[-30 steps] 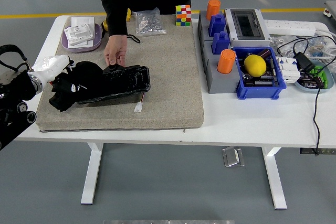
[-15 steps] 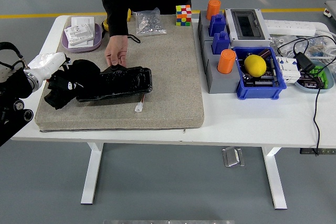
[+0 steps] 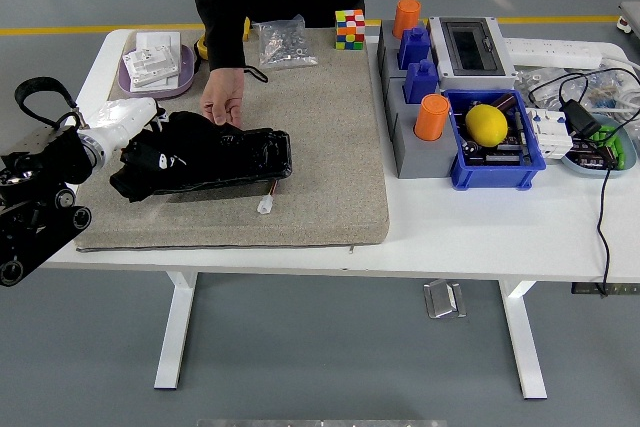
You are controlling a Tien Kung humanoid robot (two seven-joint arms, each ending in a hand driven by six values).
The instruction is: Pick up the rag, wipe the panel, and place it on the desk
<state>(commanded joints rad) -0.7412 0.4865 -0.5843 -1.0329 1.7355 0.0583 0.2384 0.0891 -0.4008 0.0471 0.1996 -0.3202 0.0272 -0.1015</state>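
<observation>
Head view: my left hand [image 3: 128, 119], in its white glove, is clenched on the black rag [image 3: 160, 155], pressing it onto the left end of the black panel [image 3: 235, 155] on the beige mat [image 3: 310, 167]. A person's hand [image 3: 222, 104] steadies the panel's far edge.

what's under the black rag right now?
The rag covers the left end of the black panel, which lies on the beige mat. The left robot hand grips the rag; the panel surface beneath it is hidden.
</observation>
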